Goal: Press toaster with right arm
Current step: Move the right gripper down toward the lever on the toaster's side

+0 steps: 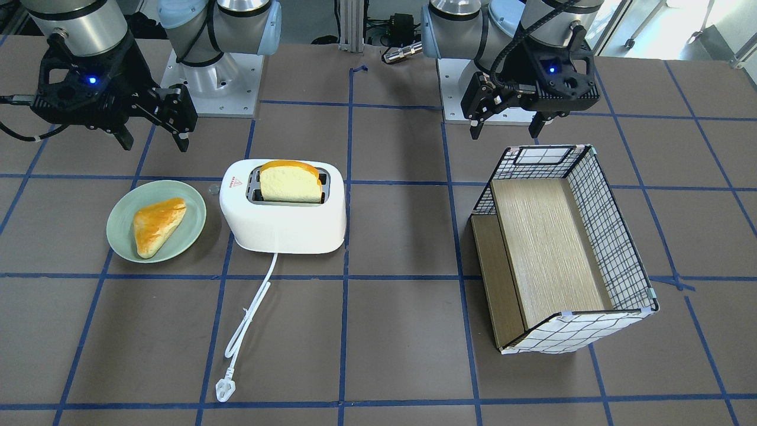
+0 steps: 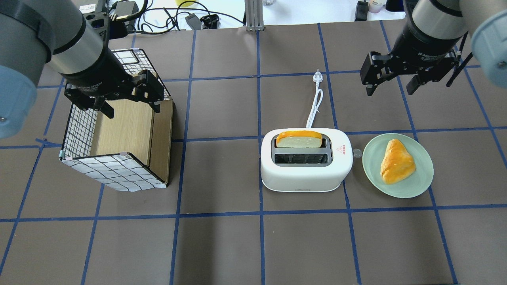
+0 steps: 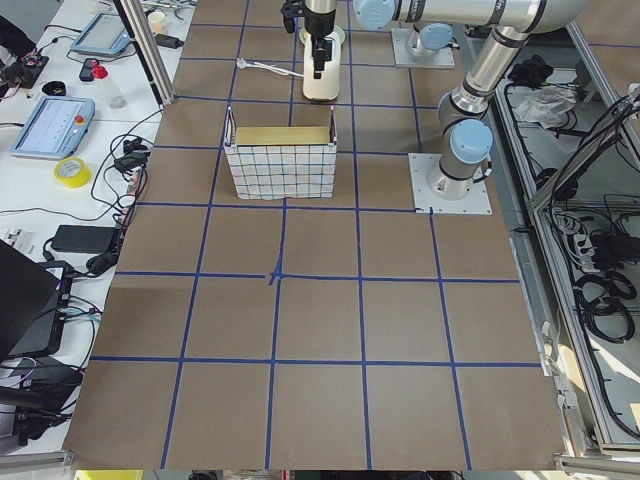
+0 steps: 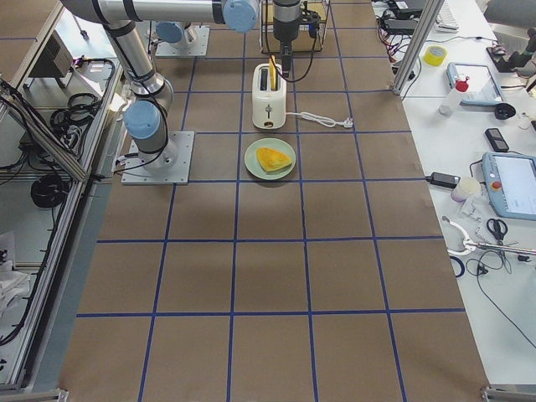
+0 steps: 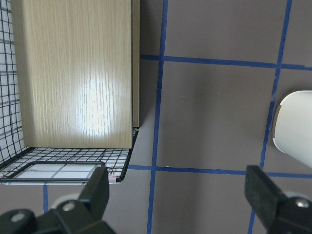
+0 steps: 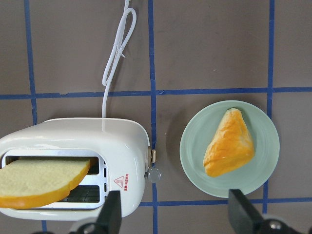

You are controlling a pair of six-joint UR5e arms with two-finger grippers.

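Note:
The white two-slot toaster (image 2: 305, 174) stands mid-table with a bread slice (image 2: 299, 139) standing up in its far slot. Its grey lever knob (image 2: 357, 152) juts from the end that faces the plate. My right gripper (image 2: 391, 92) is open and empty, hovering beyond the plate, apart from the toaster. In the right wrist view the toaster (image 6: 122, 141) and knob (image 6: 155, 174) lie left of and between the open fingers (image 6: 112, 214). My left gripper (image 2: 132, 112) is open and empty above the basket. The toaster (image 1: 284, 225) and right gripper (image 1: 155, 145) also show in the front-facing view.
A green plate (image 2: 372, 178) with a golden pastry (image 2: 396, 162) sits right beside the knob end. The white cord runs away from the toaster to its plug (image 2: 318, 77). A checked wire basket (image 2: 115, 174) with a wooden insert lies on its side at the left.

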